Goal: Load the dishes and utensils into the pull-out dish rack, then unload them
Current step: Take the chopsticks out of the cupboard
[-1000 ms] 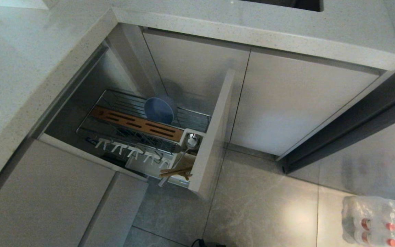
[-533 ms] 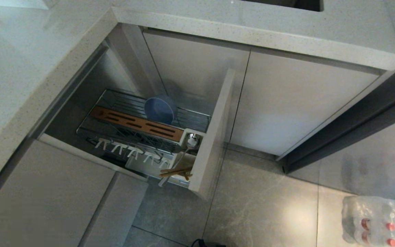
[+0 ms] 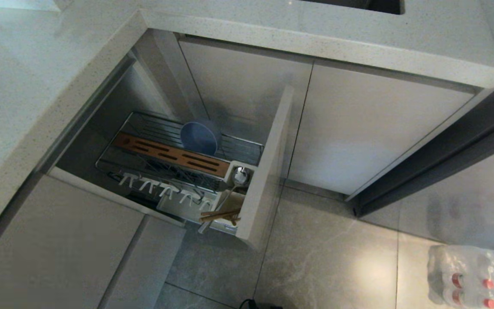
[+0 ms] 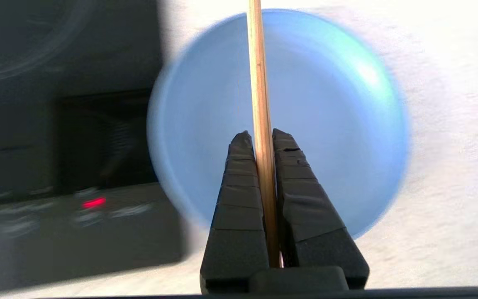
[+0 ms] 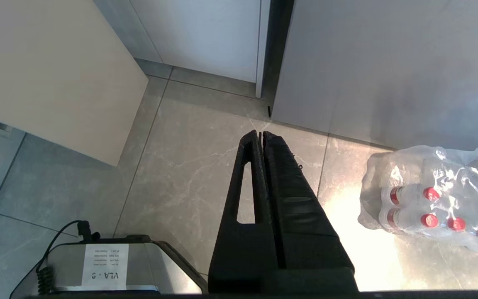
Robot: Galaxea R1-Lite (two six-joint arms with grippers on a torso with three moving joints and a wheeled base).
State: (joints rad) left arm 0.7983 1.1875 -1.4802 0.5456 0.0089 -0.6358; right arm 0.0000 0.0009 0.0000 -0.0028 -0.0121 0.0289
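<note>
Chopstick: thin light-brown wooden chopstick (image 4: 259,83), which we find clamped lengthwise in the left gripper (image 4: 262,139), likely for carrying.
Beneath: light-blue round plate (image 4: 326,124).
Right gripper (image 5: 261,133): closed, empty, parked.

It was a home kitchen: a speckled pale stone countertop (image 3: 58,86) ran in an L above flat handleless cabinet doors (image 3: 371,128), with grey marbled floor tiles (image 3: 328,266) below. A pull-out dish rack (image 3: 178,159) stood drawn from the base cabinet, holding a blue bowl (image 3: 200,137) and utensils. A shrink-wrapped pack of red-capped bottles (image 3: 474,274) sat on the floor.
</note>
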